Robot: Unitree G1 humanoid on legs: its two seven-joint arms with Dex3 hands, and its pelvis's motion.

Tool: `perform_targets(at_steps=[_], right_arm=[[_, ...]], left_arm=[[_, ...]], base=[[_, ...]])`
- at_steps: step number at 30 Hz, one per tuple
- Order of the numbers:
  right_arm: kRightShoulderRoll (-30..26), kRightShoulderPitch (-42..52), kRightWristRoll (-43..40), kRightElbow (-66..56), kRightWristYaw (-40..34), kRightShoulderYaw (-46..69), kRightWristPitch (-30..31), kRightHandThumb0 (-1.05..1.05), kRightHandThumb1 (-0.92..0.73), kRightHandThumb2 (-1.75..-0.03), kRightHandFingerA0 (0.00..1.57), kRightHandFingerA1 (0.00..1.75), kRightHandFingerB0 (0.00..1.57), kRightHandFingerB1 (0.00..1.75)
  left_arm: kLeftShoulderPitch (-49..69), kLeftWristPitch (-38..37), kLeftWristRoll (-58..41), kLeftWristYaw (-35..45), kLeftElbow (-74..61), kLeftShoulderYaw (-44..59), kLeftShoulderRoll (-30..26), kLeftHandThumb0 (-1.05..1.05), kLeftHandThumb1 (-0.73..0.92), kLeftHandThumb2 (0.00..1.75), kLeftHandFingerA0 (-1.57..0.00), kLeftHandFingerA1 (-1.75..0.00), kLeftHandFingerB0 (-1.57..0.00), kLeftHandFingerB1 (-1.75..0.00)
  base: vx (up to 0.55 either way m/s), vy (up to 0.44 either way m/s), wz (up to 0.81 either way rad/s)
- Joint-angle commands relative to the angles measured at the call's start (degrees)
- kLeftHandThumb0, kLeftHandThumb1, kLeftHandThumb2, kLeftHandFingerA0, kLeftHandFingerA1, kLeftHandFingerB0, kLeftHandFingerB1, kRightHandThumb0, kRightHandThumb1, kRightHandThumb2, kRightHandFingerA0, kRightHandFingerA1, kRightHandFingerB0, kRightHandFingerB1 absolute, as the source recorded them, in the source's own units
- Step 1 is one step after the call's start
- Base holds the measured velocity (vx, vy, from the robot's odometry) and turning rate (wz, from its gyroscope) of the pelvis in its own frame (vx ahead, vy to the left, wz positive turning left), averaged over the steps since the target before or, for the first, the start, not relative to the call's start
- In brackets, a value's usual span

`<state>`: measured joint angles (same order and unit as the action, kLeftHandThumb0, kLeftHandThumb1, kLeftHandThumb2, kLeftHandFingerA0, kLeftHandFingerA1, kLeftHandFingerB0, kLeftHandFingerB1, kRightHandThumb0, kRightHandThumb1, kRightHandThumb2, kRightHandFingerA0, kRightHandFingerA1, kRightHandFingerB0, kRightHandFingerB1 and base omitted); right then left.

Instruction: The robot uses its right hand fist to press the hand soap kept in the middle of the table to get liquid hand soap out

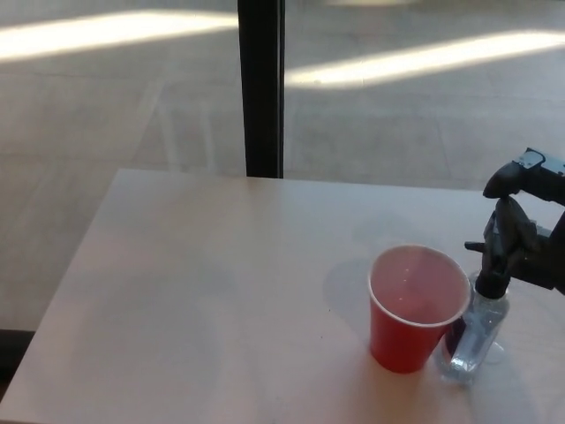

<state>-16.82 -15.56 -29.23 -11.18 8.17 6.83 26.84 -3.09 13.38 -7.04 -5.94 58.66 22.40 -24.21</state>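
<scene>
1. The right hand [523,231] comes in from the right edge of the head view, black, and sits directly over the pump head of the hand soap bottle [475,331].
2. Its fingers [500,237] are curled down and bunched together like a fist, with nothing gripped inside them; the lowest part of the hand touches or nearly touches the black pump top, and which of the two cannot be told.
3. The left hand does not show anywhere in the view.
4. The hand soap bottle is clear with a black pump, stands upright on the table [203,291] near its right side, and holds clear liquid.
5. A red cup [415,309] stands just beside the bottle on its left, touching it or almost so, upright and open at the top, with a pale inside.
6. The table is a light, plain surface, and the cup and bottle cast soft shadows on it.
7. Beyond the far edge of the table a dark vertical post [261,88] rises, with a grey floor [106,106] behind it crossed by bright strips of sunlight.
</scene>
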Motion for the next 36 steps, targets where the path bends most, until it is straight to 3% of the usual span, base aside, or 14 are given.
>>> perform_targets(at_steps=[1, 6, 8, 12, 14, 16, 18, 27, 30, 36], right_arm=[[-0.89, 5.82, 3.24, 4.0, 1.57, -3.3, 4.4, -0.2, -0.58, -1.21, 0.97, 1.75, 0.73, 1.59], [-1.64, 6.54, 3.42, 4.59, 1.41, -3.77, 3.99, -0.21, -0.6, -1.18, 0.96, 1.75, 0.66, 1.66], [-1.72, 6.67, 3.26, 4.96, 0.9, -3.39, 4.04, -0.27, -0.77, -0.92, 0.93, 1.75, 0.68, 1.61], [-2.17, 6.57, 3.53, 6.87, 1.94, -3.47, 2.34, -0.31, -0.84, -0.75, 0.98, 1.75, 0.6, 1.72], [-2.49, 6.82, 4.01, 7.48, 2.32, -3.94, 1.58, -0.21, -0.65, -1.07, 0.98, 1.75, 0.62, 1.72], [-2.56, 7.1, 4.47, 7.48, 1.59, -4.49, 1.97, -0.22, -0.59, -1.16, 0.93, 1.75, 0.65, 1.64], [-1.95, 7.53, 3.88, 7.77, 1.23, -4.65, 2.36, -0.19, -0.51, -1.3, 0.97, 1.75, 0.63, 1.75], [0.03, 9.12, 3.12, 9.68, 0.33, -5.06, 2.54, -0.21, -0.57, -1.22, 0.95, 1.75, 0.64, 1.64], [0.13, 9.76, 3.82, 9.77, 0.24, -5.79, 2.07, -0.2, -0.55, -1.3, 0.98, 1.75, 0.66, 1.62], [-0.48, 11.1, 4.52, 10.84, 0.55, -6.37, 1.18, -0.21, -0.6, -1.24, 0.97, 1.75, 0.64, 1.67]], left_arm=[[0.22, 0.81, 0.0, -0.29, -0.58, -0.12, -1.19, -0.46, 0.88, 1.31, -0.47, -0.94, -0.28, -0.79], [0.03, 1.03, -0.37, -0.64, -0.76, 0.3, -1.09, -0.46, 0.9, 1.29, -0.49, -0.98, -0.27, -0.82], [-0.27, 1.07, -0.18, -0.53, -0.57, 0.1, -1.23, -0.48, 0.9, 1.31, -0.46, -0.93, -0.24, -0.77], [-1.58, 0.9, -0.6, -0.77, 1.44, 0.68, -1.45, -0.47, 0.91, 1.29, -0.45, -0.94, -0.23, -0.77], [-2.05, 0.43, -0.38, -0.77, 2.46, 0.56, -1.66, -0.48, 0.9, 1.29, -0.45, -0.93, -0.22, -0.75], [-1.74, 0.94, -0.1, -0.87, 1.28, 0.22, -1.59, -0.48, 0.89, 1.31, -0.45, -0.92, -0.22, -0.75], [-1.32, 0.35, -0.15, -0.91, 0.64, 0.27, -1.36, -0.47, 0.91, 1.3, -0.47, -0.95, -0.23, -0.77], [-1.52, 0.41, 0.09, -1.11, 0.99, 0.08, -1.6, -0.47, 0.92, 1.31, -0.48, -0.94, -0.22, -0.76], [-1.96, -0.27, -0.22, -0.8, 2.22, 0.42, -1.78, -0.48, 0.91, 1.31, -0.47, -0.94, -0.23, -0.76], [-2.14, 1.08, 0.05, -1.94, 1.39, 0.26, -1.64, -0.49, 0.92, 1.28, -0.53, -1.0, -0.24, -0.77]], base=[[0.0, 0.0, 0.0], [0.0, 0.0, 0.0], [0.0, 0.0, 0.0], [0.0, 0.0, 0.0], [0.0, 0.0, 0.0], [0.0, 0.0, 0.0], [0.0, 0.0, 0.0], [0.0, 0.0, 0.0], [0.0, 0.0, 0.0], [0.0, 0.0, 0.0]])
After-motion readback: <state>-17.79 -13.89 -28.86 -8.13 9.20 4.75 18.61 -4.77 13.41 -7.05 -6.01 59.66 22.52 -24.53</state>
